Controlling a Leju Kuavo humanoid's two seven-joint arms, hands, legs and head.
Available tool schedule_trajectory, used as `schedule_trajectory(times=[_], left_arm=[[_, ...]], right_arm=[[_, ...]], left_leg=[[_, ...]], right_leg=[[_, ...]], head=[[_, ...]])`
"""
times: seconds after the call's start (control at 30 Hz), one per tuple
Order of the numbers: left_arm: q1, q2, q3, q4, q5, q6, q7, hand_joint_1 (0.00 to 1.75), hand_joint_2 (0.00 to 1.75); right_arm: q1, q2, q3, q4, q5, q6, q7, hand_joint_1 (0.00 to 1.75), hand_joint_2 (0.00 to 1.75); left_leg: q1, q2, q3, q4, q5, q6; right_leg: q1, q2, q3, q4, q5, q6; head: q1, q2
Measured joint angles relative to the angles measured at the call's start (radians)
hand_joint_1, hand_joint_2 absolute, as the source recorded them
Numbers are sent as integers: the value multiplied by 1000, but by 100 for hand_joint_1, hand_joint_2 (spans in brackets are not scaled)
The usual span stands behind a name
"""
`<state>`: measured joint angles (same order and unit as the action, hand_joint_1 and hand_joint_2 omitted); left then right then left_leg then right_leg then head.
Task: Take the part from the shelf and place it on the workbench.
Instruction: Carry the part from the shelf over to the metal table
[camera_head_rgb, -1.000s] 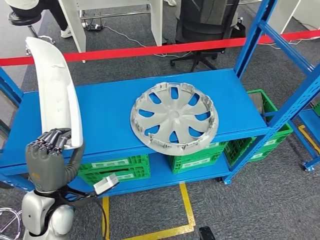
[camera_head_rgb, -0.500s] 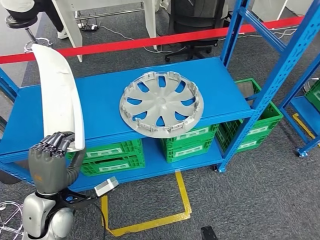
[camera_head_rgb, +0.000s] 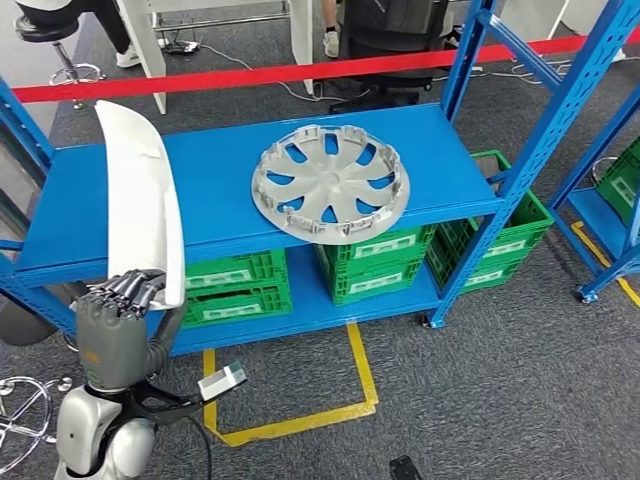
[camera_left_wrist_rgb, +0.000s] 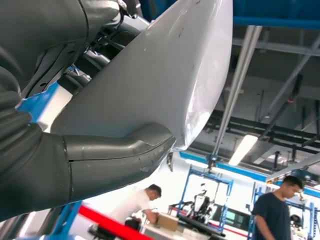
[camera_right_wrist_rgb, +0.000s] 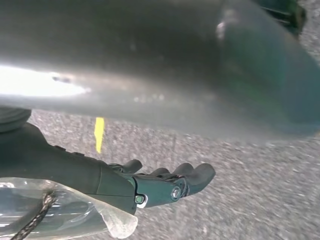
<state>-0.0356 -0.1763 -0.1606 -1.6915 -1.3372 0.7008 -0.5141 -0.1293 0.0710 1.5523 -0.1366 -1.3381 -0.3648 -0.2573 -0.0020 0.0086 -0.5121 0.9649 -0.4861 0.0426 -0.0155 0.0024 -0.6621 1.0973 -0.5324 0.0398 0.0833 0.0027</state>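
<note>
White curved panel (camera_head_rgb: 140, 205): held upright at its lower end by the left hand (camera_head_rgb: 113, 325), fingers and thumb clamped around it, in front of the left end of the blue shelf (camera_head_rgb: 211, 200); seen close in the wrist view (camera_left_wrist_rgb: 162, 85). Right hand (camera_right_wrist_rgb: 166, 182): hung above grey carpet, nothing held, fingers loosely extended and slightly apart. Silver wheel cover (camera_head_rgb: 330, 183): laid flat on the shelf, well apart from the panel. Green crates (camera_head_rgb: 234, 290): stored on the lower level.
</note>
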Motion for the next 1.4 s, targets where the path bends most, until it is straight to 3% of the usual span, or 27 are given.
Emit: schedule_trajectory(times=[0.07,0.1,0.13,0.17,0.23,0.3,0.33,0.4,0.43,0.5,0.57,0.6,0.63,0.67,0.73,0.8,0.83,0.9,0.93,1.0,1.07,1.1,1.17,1.23,1.3,1.37,1.4], left_arm=[[1,-3,0,8,0,0,-2,175,175],[2,-4,1,12,0,0,-3,175,175],[2,-5,1,16,0,0,-3,175,175],[2,-5,1,19,0,0,-3,175,175],[2,-6,1,23,0,0,-4,175,175],[2,-8,1,26,0,0,-4,175,175],[1,-9,1,26,0,1,-4,175,175],[2,-11,2,28,0,1,-4,175,175],[2,-11,2,29,0,1,-4,175,175],[2,-11,2,31,1,1,-4,175,175],[2,-10,2,33,1,1,-4,175,175],[3,-10,2,35,1,1,-4,175,175],[3,-10,2,36,1,1,-4,175,175],[3,-10,2,36,3,1,-4,175,175],[1,-10,2,37,9,1,-7,175,175],[-3,-12,2,37,16,1,-12,175,175],[-5,-12,4,37,18,1,-15,175,175],[-8,-13,9,38,21,1,-20,175,175],[-10,-14,12,39,23,2,-24,175,175],[-13,-18,21,41,30,2,-32,175,175],[-13,-24,33,43,36,2,-43,175,175],[-13,-26,41,44,37,2,-47,175,175],[-11,-29,52,47,38,2,-51,175,175],[-7,-30,60,50,37,2,-52,175,175],[-3,-31,64,52,37,2,-53,175,175],[-1,-31,67,54,38,2,-57,175,175],[0,-31,68,55,39,2,-58,175,175]], right_arm=[[1,0,0,0,0,0,0,0,0],[1,0,0,0,0,0,0,0,0],[2,0,0,0,0,0,0,0,0],[3,0,0,0,0,0,0,0,0],[2,0,0,0,0,0,0,0,0],[-1,0,0,0,1,0,-2,0,0],[-1,0,0,0,1,0,-2,0,0],[2,0,0,0,1,0,-2,0,0],[3,0,0,0,1,0,-2,0,0],[4,0,0,0,1,0,-2,0,0],[4,0,0,0,1,0,-2,0,0],[4,0,0,0,1,0,-2,0,0],[4,0,0,0,1,0,-2,0,0],[4,0,0,0,1,0,-2,0,0],[4,1,0,0,-1,1,-3,0,0],[4,3,0,0,-7,4,-4,0,0],[4,4,0,0,-11,6,-5,0,0],[6,4,0,0,-16,10,0,0,0],[7,4,0,0,-17,11,4,0,0],[8,4,0,0,-18,13,15,0,0],[9,4,0,0,-18,15,27,0,0],[9,4,0,0,-17,16,33,0,0],[10,4,0,0,-12,24,41,0,0],[9,4,0,0,-7,34,50,0,0],[8,4,0,0,-6,38,64,0,0],[9,4,0,0,-8,38,74,0,0],[11,4,0,0,-11,37,78,0,0]], left_leg=[[-1,2,-32,2,23,3],[-2,4,-48,5,34,3],[-2,5,-66,8,45,1],[-2,6,-83,13,54,-1],[-2,6,-112,27,70,-9],[-3,6,-131,40,86,-19],[-4,6,-138,42,97,-23],[-2,5,-149,41,111,-32],[-2,3,-155,49,97,-37],[2,0,-176,119,12,-49],[4,-1,-197,252,-81,-56],[4,-1,-201,305,-96,-57],[4,-1,-193,335,-89,-56],[4,-1,-171,329,-64,-52],[-1,-5,-83,222,-20,-34],[-7,-8,7,80,-26,-17],[-10,-10,28,39,-34,-14],[-12,-9,30,9,-27,-11],[-11,-8,24,1,-18,-7],[-6,-5,12,-12,-3,1],[-6,-1,-10,-3,6,4],[-6,2,-23,6,10,4],[-4,5,-49,24,17,1],[-2,5,-76,45,23,-6],[-3,4,-99,65,31,-15],[-5,3,-114,74,45,-26],[-4,2,-119,74,49,-31]], right_leg=[[0,-1,-26,125,-83,5],[0,-1,-27,172,-90,7],[-1,-1,-15,192,-73,9],[-1,-2,11,178,-40,10],[-2,-2,108,60,0,12],[0,0,200,-79,-22,6],[3,2,219,-115,-37,2],[3,2,209,-127,-30,-9],[2,0,199,-126,-21,-15],[-1,-5,179,-125,-1,-29],[1,-7,151,-119,18,-36],[2,-7,136,-115,26,-37],[4,-8,121,-110,34,-37],[6,-8,106,-105,42,-37],[11,-7,82,-98,56,-37],[13,-6,67,-95,71,-32],[12,-6,61,-95,80,-27],[7,-6,48,-98,94,-14],[5,-5,39,-95,86,-7],[5,-4,11,-37,21,2],[3,-4,-23,91,-62,10],[3,-4,-32,150,-82,13],[1,-4,-13,180,-61,19],[-3,-4,63,81,-15,23],[-2,-1,139,-35,-13,20],[2,1,161,-77,-23,10],[1,1,151,-78,-20,3]], head=[[4,0],[4,0],[4,0],[4,0],[4,0],[4,0],[4,0],[4,0],[2,0],[-4,0],[-8,0],[-8,0],[-9,0],[-10,0],[-10,0],[-9,0],[-9,0],[-9,0],[-8,0],[-3,0],[1,0],[1,0],[1,0],[1,0],[1,0],[2,0],[2,0]])
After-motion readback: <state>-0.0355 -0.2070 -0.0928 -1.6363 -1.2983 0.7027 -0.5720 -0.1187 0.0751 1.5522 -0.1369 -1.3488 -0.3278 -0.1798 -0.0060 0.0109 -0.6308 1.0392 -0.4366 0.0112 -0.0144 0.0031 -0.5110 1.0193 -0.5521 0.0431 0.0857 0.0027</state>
